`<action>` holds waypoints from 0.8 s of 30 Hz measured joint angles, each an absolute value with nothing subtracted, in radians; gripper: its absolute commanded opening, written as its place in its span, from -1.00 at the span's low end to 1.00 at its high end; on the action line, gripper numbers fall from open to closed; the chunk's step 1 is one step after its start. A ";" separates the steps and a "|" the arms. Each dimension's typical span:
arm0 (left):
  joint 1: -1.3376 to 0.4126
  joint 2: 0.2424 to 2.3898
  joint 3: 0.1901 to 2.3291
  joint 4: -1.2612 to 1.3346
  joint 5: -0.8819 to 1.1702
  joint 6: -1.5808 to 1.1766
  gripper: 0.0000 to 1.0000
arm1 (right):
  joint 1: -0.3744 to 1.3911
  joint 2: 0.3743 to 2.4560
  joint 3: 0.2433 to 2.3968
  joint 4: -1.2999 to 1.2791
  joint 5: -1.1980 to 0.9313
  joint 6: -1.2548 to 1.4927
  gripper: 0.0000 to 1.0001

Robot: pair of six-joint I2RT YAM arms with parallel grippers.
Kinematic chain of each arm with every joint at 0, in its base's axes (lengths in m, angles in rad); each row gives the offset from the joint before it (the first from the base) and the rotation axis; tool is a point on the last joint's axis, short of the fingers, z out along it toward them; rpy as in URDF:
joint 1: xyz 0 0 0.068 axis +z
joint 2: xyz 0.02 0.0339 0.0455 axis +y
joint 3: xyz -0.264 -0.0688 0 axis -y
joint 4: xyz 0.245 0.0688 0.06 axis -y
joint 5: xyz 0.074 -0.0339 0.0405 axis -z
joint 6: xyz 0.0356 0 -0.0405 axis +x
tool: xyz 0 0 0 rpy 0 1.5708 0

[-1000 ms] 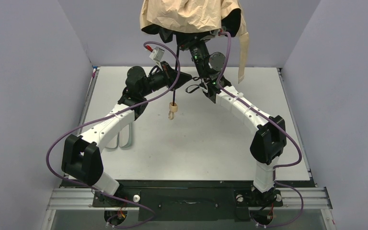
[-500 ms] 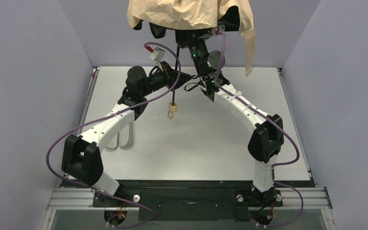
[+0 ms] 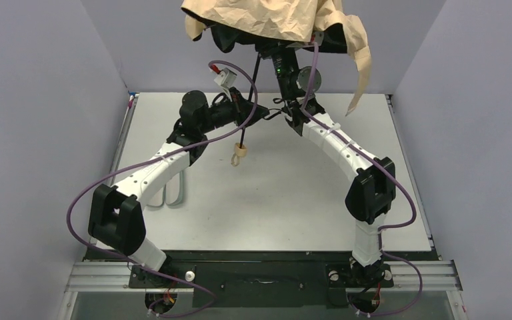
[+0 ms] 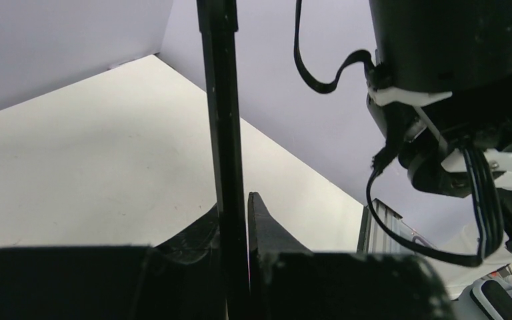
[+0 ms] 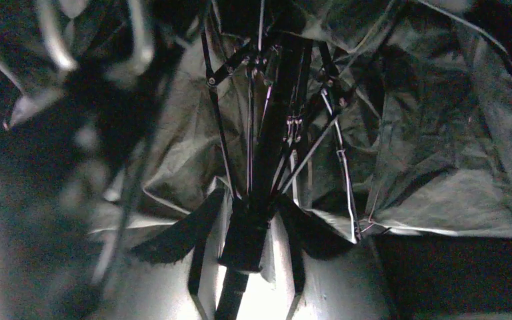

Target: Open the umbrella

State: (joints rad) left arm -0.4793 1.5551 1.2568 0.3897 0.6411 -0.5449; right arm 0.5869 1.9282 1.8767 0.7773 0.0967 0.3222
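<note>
left jaws: pinching umbrella shaft (image 4: 221, 133) | right jaws: flanking that shaft under canopy (image 3: 267, 20), grip cannot tell

We can read no text, label, brand or number in any view. The umbrella (image 3: 267, 20) shows only plain tan fabric, and the white block (image 3: 223, 75) above the left arm (image 3: 150, 175) is too small to read.

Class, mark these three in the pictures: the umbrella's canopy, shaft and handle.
Canopy (image 3: 260, 17): top view, tan outer fabric.
Shaft (image 4: 221, 133): left wrist view, middle of black rod.
Handle (image 3: 239, 155): top view, tan knob's middle.
</note>
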 measured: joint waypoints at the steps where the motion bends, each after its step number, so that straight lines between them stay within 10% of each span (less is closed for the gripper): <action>1: -0.481 1.563 1.263 0.387 0.644 -0.541 -1.00 | 0.575 1.928 1.877 0.777 0.097 0.319 -0.52; 17: -0.487 1.588 1.290 0.382 0.669 -0.498 -1.00 | 0.525 1.934 1.911 0.796 0.104 0.300 -0.64; 24: -0.489 1.588 1.282 0.381 0.661 -0.490 -1.00 | 0.495 1.943 1.920 0.776 0.087 0.374 -0.16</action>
